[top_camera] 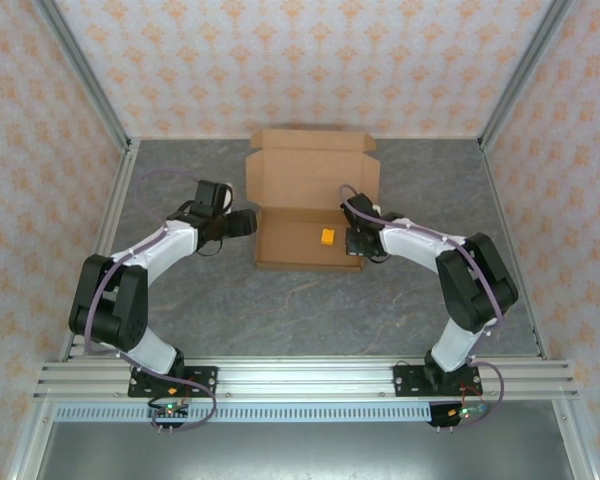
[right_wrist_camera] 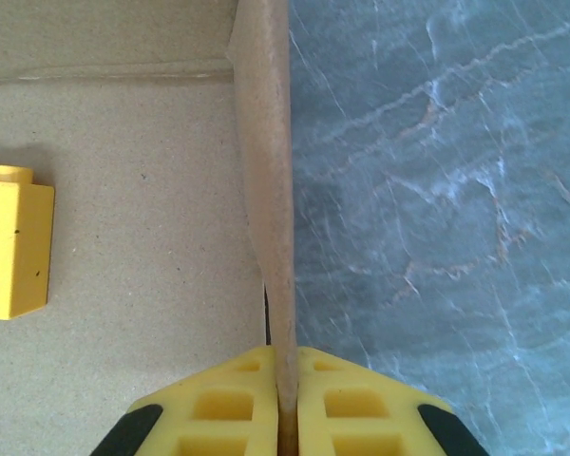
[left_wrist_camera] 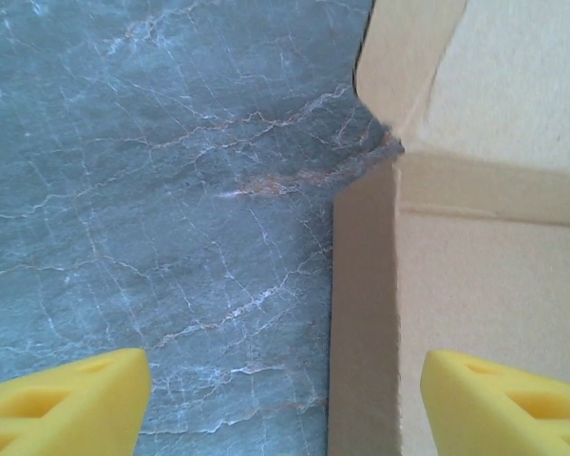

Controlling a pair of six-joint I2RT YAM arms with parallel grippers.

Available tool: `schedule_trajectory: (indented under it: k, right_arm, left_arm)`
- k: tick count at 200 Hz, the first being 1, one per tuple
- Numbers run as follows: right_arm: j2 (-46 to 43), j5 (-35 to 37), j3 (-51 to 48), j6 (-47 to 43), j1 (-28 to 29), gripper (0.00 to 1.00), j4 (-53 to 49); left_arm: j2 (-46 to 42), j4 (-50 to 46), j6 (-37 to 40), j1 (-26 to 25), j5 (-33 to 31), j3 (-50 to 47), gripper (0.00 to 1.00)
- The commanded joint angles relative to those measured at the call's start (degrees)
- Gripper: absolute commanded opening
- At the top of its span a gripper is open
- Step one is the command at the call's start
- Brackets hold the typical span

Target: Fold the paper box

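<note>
Cardboard box [top_camera: 290,232], plain brown and shallow, lies on grey marbled worktop [top_camera: 310,310], right fingers [right_wrist_camera: 347,408] pinching its raised side wall, left fingers [left_wrist_camera: 66,399] spread wide.

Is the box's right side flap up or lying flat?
Up. The right side flap of the paper box stands on edge beside the box floor in the right wrist view, pinched by the right hand.
</note>
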Motion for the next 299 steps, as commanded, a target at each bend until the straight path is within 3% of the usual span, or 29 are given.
schedule_trajectory:
  k: [1, 57, 137, 155, 185, 212, 299]
  right_arm:
    - [-1.84, 0.91, -1.77, 0.28, 0.14, 0.09, -2.57]
    - [-0.6, 1.53, 0.17, -1.16, 0.17, 0.1, -2.87]
    - [0.25, 1.01, 1.68, -2.5, 0.06, 0.09, -3.09]
    - [0.33, 1.18, 1.82, -2.83, 0.06, 0.09, -3.17]
    - [0.1, 1.27, 1.84, -2.62, 0.12, 0.08, -3.24]
    - [0.04, 1.27, 1.95, -2.57, 0.12, 0.08, -3.38]
    - [0.33, 1.36, 2.28, -2.35, 0.06, 0.07, -3.79]
  left_arm:
    - [-2.46, 1.57, 0.12, -0.21, -2.36, 0.15, 0.77]
    - [6.24, 2.44, 9.87, 1.03, -0.21, 11.89, 0.8]
    - [24.44, -2.75, 16.33, 7.01, 18.56, 35.49, 0.83]
    - [26.92, -5.14, 17.46, 7.1, 20.97, 39.66, 0.74]
    - [28.48, -7.04, 17.87, 7.04, 23.15, 42.29, 0.48]
    - [26.76, -5.54, 17.62, 7.38, 23.48, 40.13, 0.37]
    - [23.69, -4.23, 17.25, 8.52, 25.43, 37.17, 0.19]
